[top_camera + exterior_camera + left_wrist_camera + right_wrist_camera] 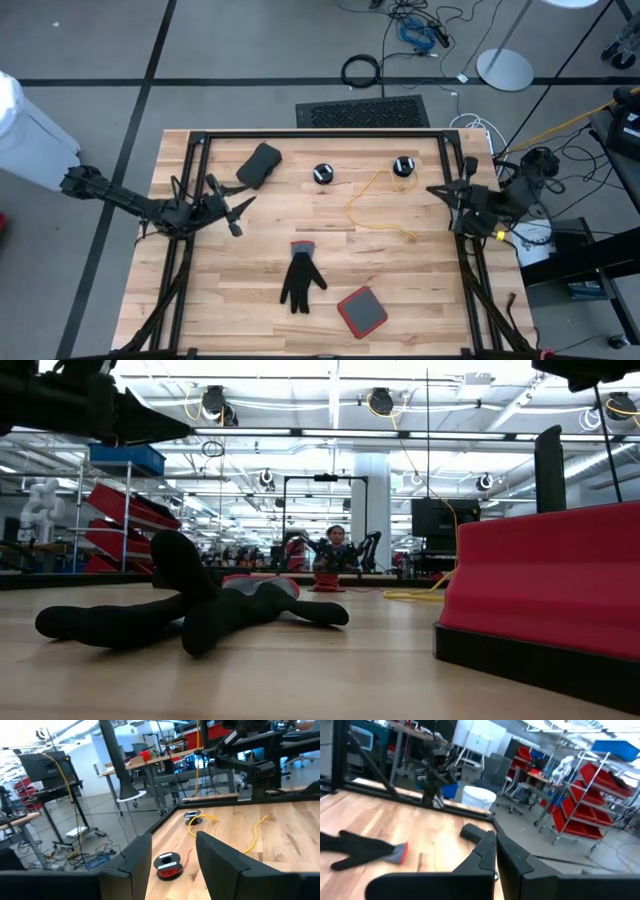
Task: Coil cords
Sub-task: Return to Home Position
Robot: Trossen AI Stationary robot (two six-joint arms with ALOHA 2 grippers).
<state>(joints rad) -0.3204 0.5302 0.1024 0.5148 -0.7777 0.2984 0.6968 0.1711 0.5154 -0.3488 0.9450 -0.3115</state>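
The limp, light yellow cord [378, 206], between released left gripper [240, 211] and clenched right gripper [444, 192], is probably best pinched near its puck [403, 167].

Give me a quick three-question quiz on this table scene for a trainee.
1. True or false: the yellow cord is fully coiled.
2. What lies closest to the red block? A) black glove B) black pouch C) yellow cord
3. Is the left pincer open or shut?

Key: 1 false, it trails loose across the wood; 2 A; 3 open.
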